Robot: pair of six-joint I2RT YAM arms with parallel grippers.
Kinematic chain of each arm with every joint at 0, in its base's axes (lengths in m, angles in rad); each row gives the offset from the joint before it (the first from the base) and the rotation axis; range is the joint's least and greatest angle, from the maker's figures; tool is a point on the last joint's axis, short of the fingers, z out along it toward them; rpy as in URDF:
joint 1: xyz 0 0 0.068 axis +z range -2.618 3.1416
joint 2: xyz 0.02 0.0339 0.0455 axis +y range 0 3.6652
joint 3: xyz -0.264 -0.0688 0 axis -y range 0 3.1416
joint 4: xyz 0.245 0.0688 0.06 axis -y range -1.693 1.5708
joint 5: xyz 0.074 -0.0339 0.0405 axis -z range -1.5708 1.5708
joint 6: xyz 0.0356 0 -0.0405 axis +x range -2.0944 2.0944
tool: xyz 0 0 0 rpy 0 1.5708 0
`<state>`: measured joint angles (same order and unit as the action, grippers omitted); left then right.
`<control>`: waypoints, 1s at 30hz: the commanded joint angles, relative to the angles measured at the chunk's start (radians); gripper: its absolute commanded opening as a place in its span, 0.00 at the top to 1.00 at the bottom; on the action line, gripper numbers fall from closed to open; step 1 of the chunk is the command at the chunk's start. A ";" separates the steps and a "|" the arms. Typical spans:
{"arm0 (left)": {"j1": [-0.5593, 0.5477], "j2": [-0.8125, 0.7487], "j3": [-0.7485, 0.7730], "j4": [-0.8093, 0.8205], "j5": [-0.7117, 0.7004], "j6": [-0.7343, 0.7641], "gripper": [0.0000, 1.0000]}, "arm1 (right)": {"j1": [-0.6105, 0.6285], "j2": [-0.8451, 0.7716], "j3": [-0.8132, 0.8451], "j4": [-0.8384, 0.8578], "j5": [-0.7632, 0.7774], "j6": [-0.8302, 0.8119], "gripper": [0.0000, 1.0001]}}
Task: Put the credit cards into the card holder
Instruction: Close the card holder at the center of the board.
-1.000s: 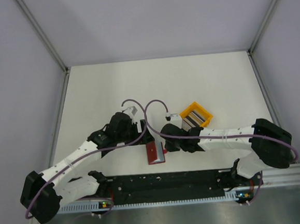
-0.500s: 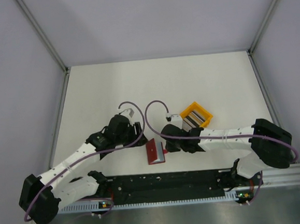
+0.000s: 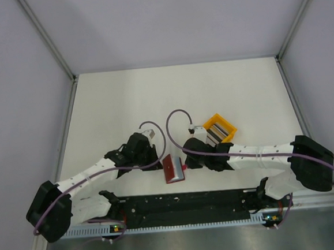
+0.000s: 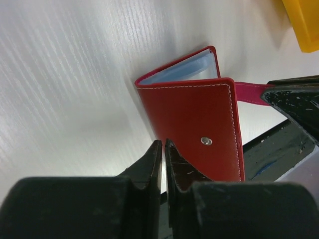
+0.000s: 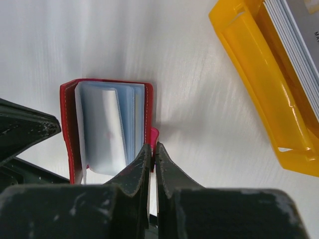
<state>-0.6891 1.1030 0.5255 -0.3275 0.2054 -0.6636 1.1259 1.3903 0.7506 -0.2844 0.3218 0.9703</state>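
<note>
The dark red card holder [image 3: 171, 168] lies half open on its back cover near the table's front, its clear sleeves [image 5: 107, 129] showing in the right wrist view. My right gripper [image 5: 153, 145] is shut on the holder's pink snap tab [image 4: 248, 92]. My left gripper [image 4: 163, 143] is shut, its tips right at the lower left edge of the holder's outer cover [image 4: 194, 119]; nothing shows between them. The credit cards [image 5: 294, 30] stand stacked on edge in the yellow bin [image 3: 217, 128], apart from both grippers.
The yellow bin [image 5: 254, 74] sits just right of and behind the holder. The black base rail [image 3: 185, 204] runs along the near edge, close in front of the holder. Both arms [image 3: 256, 151] converge low over the table's front middle.
My left gripper has closed from wide open and moved down and nearer, up to the holder's left side. The right gripper stays shut on the tab; the holder tilted slightly.
</note>
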 commanded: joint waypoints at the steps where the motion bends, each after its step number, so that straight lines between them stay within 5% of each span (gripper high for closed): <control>1: -0.006 0.026 -0.009 0.110 0.028 -0.008 0.90 | 0.012 -0.040 0.000 0.010 0.028 0.011 1.00; 30: -0.153 0.300 0.099 0.145 -0.070 -0.014 0.96 | 0.017 0.004 -0.003 0.073 -0.059 -0.005 1.00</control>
<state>-0.8223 1.3708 0.6044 -0.2028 0.1799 -0.6739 1.1259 1.3853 0.7506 -0.2718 0.2939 0.9707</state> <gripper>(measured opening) 0.046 0.014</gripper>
